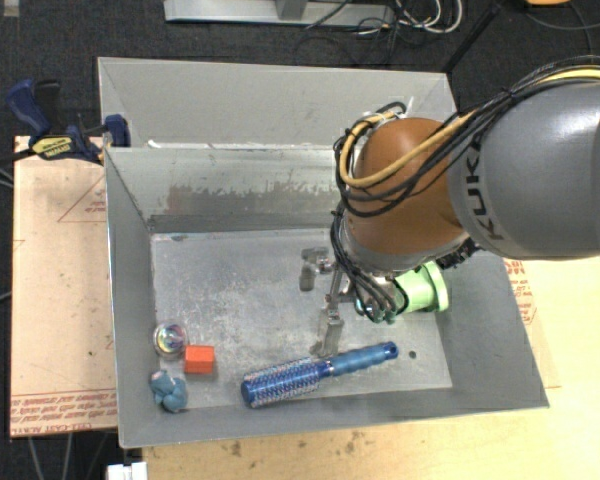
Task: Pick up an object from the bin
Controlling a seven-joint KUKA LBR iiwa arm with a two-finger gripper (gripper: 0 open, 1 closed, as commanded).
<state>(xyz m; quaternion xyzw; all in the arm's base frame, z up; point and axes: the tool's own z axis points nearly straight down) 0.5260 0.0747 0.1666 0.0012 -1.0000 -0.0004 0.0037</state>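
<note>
My gripper hangs below the orange wrist cover over the bin's middle floor, open, with nothing between its fingers. One fingertip stands just behind the middle of a blue hairbrush, which lies along the front of the floor with its bristled head to the left. The other fingertip is farther back over bare floor. A bright green cylinder lies to the right of the gripper, partly hidden by the wrist and cables.
In the front left corner lie a shiny small ball, an orange cube and a blue lump. The arm and its orange cover hide the bin's right rear part.
</note>
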